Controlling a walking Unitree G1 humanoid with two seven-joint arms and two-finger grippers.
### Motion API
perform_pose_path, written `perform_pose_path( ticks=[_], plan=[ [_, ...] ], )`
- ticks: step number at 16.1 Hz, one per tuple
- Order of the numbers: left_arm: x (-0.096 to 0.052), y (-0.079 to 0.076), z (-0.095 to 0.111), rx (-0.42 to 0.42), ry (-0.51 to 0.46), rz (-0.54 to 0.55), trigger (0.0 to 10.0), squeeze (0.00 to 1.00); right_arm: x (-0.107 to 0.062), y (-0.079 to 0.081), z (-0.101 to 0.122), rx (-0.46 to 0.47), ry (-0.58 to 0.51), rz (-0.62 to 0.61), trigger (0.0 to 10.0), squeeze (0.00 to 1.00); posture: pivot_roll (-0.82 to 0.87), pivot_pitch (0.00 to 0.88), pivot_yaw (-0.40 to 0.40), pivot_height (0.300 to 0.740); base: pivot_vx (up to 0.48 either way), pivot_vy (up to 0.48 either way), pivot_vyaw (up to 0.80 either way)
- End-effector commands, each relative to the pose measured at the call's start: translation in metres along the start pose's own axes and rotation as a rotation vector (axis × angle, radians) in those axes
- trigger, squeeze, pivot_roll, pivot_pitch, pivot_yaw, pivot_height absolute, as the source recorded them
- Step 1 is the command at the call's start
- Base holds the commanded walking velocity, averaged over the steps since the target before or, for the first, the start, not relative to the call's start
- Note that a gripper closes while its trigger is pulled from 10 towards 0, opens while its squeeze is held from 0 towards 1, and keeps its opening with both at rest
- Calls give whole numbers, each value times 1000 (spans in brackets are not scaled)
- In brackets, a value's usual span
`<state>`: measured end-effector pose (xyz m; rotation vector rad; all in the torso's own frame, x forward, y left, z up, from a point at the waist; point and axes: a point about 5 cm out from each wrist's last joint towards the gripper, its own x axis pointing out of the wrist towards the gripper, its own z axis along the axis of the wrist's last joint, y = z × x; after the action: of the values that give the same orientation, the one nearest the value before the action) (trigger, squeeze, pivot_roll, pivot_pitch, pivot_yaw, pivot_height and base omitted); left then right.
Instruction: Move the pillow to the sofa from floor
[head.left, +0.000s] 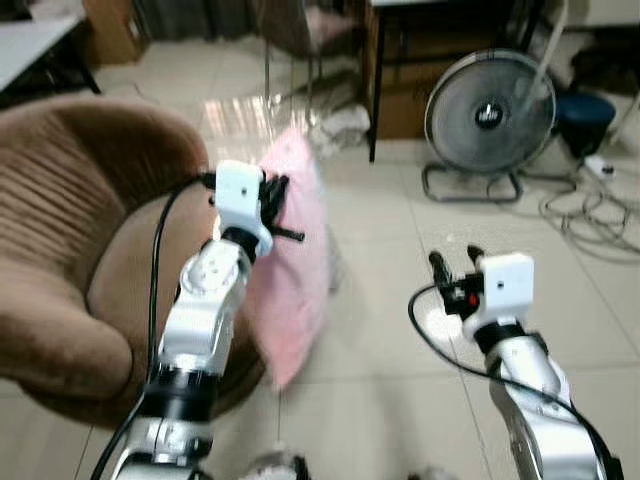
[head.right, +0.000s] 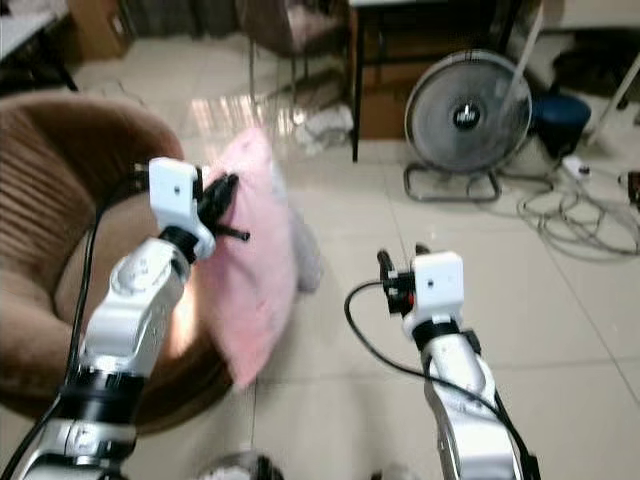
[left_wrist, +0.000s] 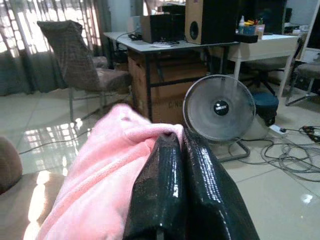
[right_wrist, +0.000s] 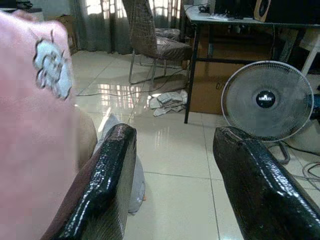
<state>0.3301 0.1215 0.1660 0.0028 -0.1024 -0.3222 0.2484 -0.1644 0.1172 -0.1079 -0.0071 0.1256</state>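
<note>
The left gripper (head.left: 272, 200) pinches the top edge of the pink pillow (head.left: 295, 270), which hangs just beside the brown sofa (head.left: 70, 250), off the floor. The right gripper (head.left: 452, 268) hovers spread, well apart from the sofa. The pillow should probably be carried fully over the sofa's seat before it is released.

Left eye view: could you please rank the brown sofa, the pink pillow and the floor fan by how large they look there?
1. brown sofa, largest, though nearest.
2. pink pillow, held up by the left gripper.
3. floor fan, smallest, but farther off.
</note>
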Motion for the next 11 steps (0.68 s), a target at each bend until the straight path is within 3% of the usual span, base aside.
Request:
perform_pose_path(
  ticks=[1, 4, 11],
  plan=[
    [-1, 0, 2, 26, -22, 3, 10000, 0, 0, -1, -3, 9, 22, -5, 10000, 0, -80, 11, 74, 740, 0, 0, 0],
    [-2, 0, -1, 38, -22, 5, 10000, 0, 2, 3, -3, -15, 23, 23, 10000, 0, -79, 12, 72, 740, 0, 0, 0],
    [0, -1, 0, 34, -24, 16, 10000, 0, 4, 8, -3, -21, 22, 51, 10000, 0, -70, 15, 71, 740, 227, 0, 800]
  ],
)
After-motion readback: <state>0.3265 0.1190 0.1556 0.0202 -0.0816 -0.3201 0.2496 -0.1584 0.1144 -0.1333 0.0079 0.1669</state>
